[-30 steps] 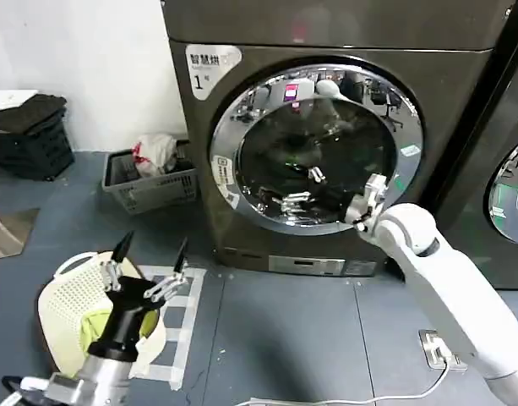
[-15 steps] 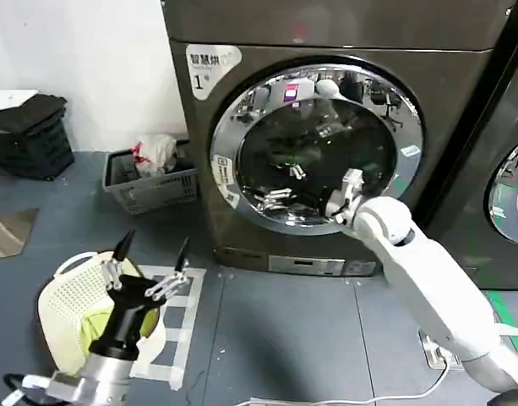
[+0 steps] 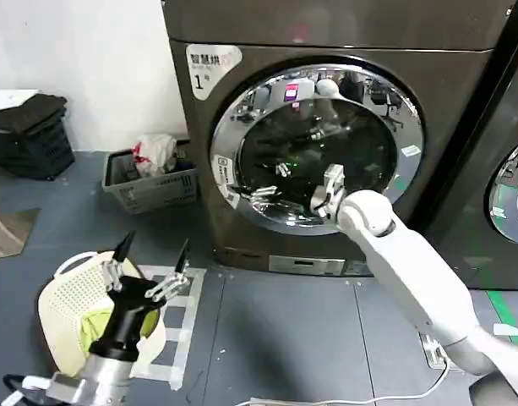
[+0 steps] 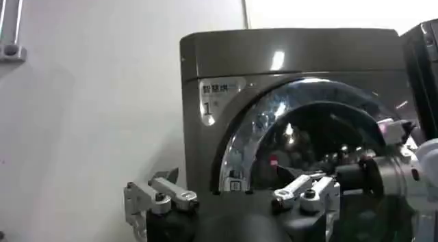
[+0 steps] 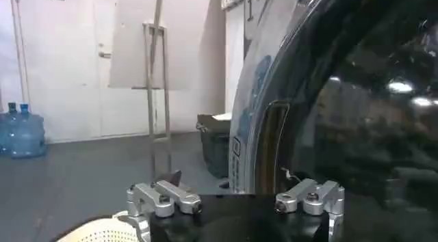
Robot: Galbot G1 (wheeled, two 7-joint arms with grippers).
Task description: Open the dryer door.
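My right gripper blurs into the door glass reflections — fingertips unclear; the neighbouring machine is cut off at the edge.

The dryer door, a big round porthole with a wide chrome rim around dark glass, stands shut, directly ahead of the right jaws.

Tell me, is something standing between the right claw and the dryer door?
Nothing visible does. The right claw, open, is directly in front of the dark glass of the round chrome-rimmed dryer door, reaching toward its left rim.
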